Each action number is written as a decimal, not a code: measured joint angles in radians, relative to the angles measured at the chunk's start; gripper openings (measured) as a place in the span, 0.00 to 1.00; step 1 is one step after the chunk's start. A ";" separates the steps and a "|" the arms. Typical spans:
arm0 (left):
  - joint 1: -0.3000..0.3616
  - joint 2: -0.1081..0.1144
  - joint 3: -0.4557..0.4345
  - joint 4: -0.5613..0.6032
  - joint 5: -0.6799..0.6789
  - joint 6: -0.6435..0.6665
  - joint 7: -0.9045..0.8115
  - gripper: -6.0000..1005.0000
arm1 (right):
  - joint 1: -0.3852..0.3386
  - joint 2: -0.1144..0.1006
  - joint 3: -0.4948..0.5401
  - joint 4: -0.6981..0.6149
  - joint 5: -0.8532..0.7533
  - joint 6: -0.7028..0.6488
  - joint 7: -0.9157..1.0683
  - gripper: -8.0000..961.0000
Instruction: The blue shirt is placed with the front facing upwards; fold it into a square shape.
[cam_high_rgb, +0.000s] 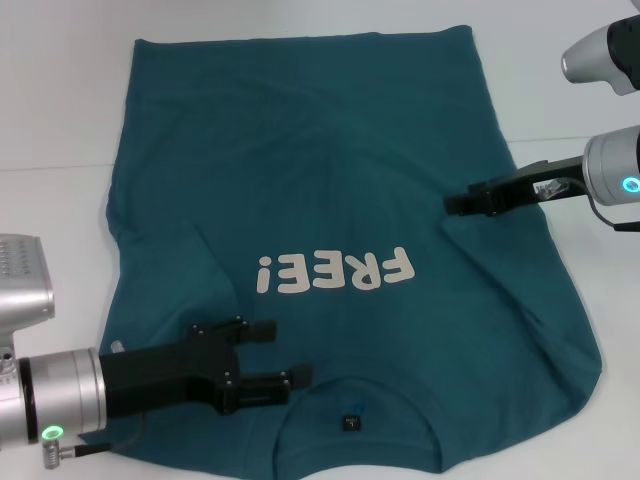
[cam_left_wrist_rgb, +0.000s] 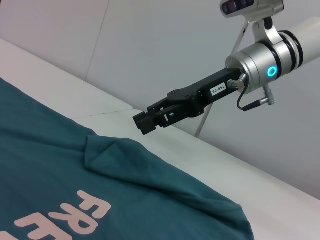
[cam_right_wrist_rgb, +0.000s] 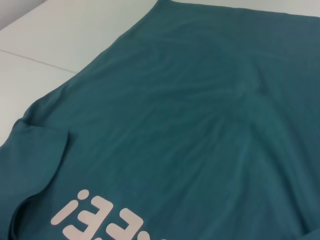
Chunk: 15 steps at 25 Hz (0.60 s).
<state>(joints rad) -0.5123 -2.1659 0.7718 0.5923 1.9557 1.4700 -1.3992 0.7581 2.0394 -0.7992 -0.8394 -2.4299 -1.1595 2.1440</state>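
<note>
White tabletop (cam_high_rgb: 60, 120) carries the blue shirt (cam_high_rgb: 330, 180), spread front up, collar nearest the robot, hem at the far side; the white "FREE!" lettering (cam_high_rgb: 335, 272) reads upside down from the head view. Both sleeves are folded inward over the body. Left gripper (cam_high_rgb: 280, 355) reaches in low and level over the shirt's near-left part, beside the collar, its fingers spread apart and holding nothing. Right gripper (cam_high_rgb: 460, 203) slants down from the right, its tip at the shirt's right edge above the folded sleeve; its fingers appear pressed together.
</note>
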 joint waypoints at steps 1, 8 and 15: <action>0.000 0.000 0.001 0.000 0.000 -0.001 -0.001 0.87 | -0.003 0.000 0.003 -0.002 0.001 0.001 0.003 0.25; -0.004 0.000 0.001 0.000 0.000 -0.001 -0.005 0.87 | -0.050 -0.010 0.064 -0.014 0.009 0.015 0.026 0.64; -0.008 0.000 0.001 0.000 0.000 0.000 -0.006 0.87 | -0.111 -0.013 0.131 -0.011 0.011 0.040 0.058 0.69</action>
<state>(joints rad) -0.5200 -2.1659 0.7732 0.5920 1.9557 1.4705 -1.4050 0.6469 2.0268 -0.6678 -0.8506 -2.4189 -1.1198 2.2024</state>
